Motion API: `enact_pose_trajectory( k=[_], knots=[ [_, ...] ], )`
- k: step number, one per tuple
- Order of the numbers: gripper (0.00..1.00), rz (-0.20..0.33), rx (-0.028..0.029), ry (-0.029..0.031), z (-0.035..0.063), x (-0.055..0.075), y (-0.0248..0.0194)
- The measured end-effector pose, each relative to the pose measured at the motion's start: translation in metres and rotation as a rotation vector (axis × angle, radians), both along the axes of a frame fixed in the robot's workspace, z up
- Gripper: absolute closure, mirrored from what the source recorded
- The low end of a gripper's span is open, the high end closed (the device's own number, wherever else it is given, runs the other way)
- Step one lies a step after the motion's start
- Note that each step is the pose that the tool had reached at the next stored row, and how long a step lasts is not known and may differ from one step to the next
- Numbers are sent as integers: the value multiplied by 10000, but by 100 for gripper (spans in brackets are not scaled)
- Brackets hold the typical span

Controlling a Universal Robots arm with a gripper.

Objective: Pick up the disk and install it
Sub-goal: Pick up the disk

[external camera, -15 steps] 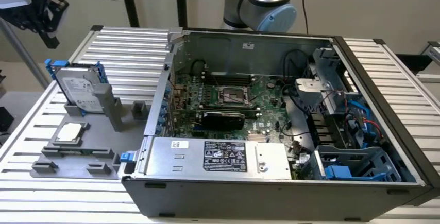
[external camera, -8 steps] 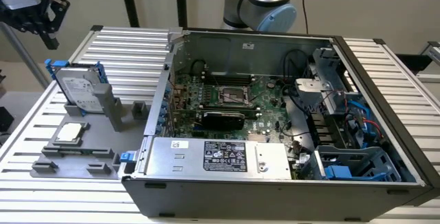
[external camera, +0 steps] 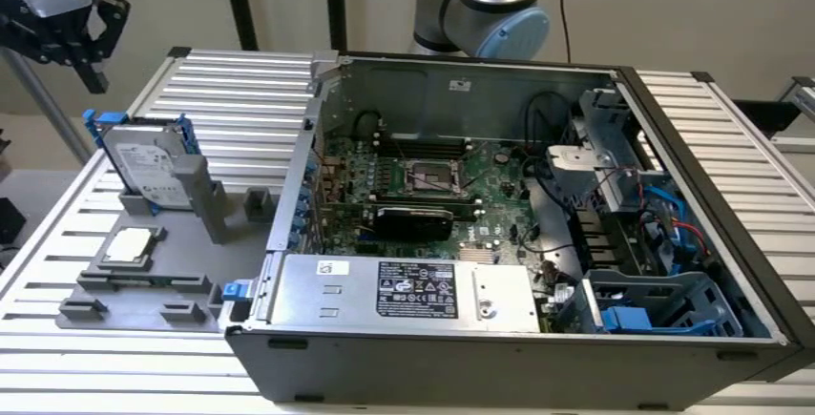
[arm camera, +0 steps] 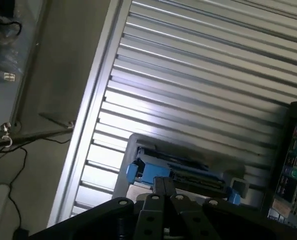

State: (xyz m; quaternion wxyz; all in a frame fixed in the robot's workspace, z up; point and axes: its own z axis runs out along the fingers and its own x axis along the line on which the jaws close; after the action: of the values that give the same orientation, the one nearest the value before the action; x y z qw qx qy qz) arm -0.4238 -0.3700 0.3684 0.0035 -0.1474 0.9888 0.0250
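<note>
Site: you're in a robotics lab | below your gripper (external camera: 94,79): slatted aluminium table (external camera: 242,81) | off to its side: opened computer case (external camera: 510,367), robot arm (external camera: 494,0)

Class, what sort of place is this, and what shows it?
Likely a robotics lab bench for computer assembly: an opened PC case on a slatted metal table, the disk in a grey fixture, a robot arm.

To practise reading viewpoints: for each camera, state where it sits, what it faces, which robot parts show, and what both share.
Exterior view: off the arm, raised, looking down on the open computer case, the disk standing beside it; arm and gripper show.
Wrist view: on the wrist, looking past the gripper at the disk.
Shared: disk, gripper, slatted table.
</note>
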Motion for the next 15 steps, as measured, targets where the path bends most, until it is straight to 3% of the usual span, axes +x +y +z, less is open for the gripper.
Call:
enact_pose_trajectory(
  k=[15],
  knots=[
    [100, 2724, 0, 1, -43, 0, 0]
  ],
)
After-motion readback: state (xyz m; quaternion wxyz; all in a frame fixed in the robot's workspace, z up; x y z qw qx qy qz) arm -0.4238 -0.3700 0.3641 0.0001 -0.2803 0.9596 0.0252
